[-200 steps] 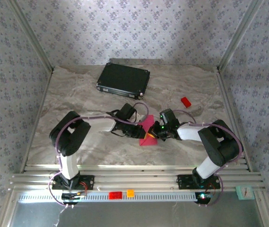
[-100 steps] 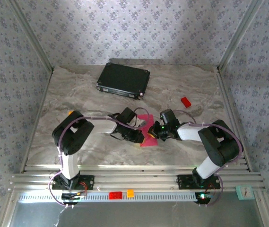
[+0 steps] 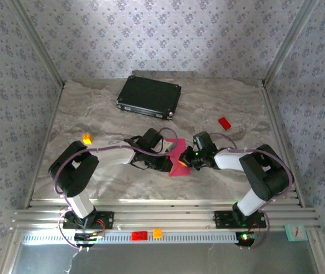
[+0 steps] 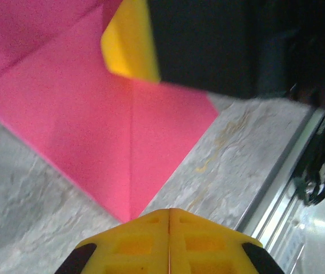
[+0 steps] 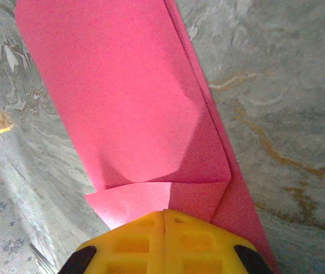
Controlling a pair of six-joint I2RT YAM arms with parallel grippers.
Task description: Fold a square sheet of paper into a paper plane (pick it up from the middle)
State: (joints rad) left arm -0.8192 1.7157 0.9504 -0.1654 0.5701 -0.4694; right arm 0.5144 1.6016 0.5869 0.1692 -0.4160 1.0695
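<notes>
Centrally on the marble table [image 3: 225, 91], the square sheet of paper [image 3: 177, 153] lies partly folded, with a crease down its middle, between the two grippers. The left gripper [image 4: 169, 212] has its jaws pressed together at the sheet's corner point, at the paper's 8 o'clock in the top view. The right gripper [image 5: 164, 214], at 3 o'clock, is likewise closed, with a folded flap meeting its tips. Whether either pinches the paper cannot be told. A black case [image 3: 149, 96] sits at 11 o'clock and a small red block [image 3: 224, 123] at 2 o'clock.

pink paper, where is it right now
Top view: the pink paper sits mid-table between the left tool and right tool, nearer than the black case.
</notes>
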